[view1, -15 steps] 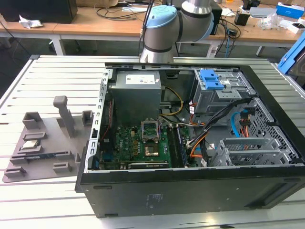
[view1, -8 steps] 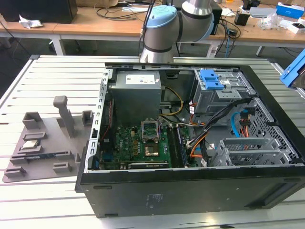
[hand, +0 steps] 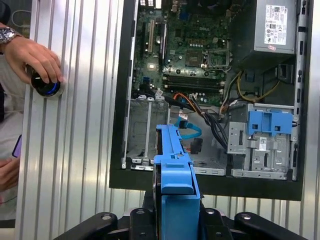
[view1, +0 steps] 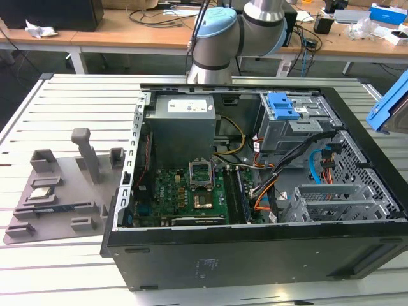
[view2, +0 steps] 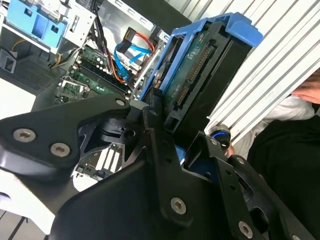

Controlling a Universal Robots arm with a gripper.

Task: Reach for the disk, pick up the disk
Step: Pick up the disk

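Standing on edge between the dark fingers of the gripper (hand: 172,220), the disk (hand: 175,165) is held clamped and lifted clear of the open computer case (view1: 255,255), which lies on its side on a ribbed metal table (view1: 76,102). In the first wrist view the disk is seen edge-on, its bright blue plastic bracket facing the camera; in the second wrist view its green circuit board and a row of connector pins are shown beside the black body, with the bracket wrapped around the edges. In the exterior view a blue corner of it is seen at the exterior view's right edge, above and beside the case. The grip across the flat faces is judged to suit a thin, rigid, smooth slab, since the plastic bracket gives firm edges and the board side is kept free of the pads. Inside the case a green motherboard (view1: 191,191), a grey power supply (view1: 185,127), orange and blue cables and a metal drive cage with a blue clip (view1: 285,105) are laid bare. A person's hand (hand: 35,57) is rested on a round blue-ringed knob (hand: 46,87) on the table, well apart from the disk.
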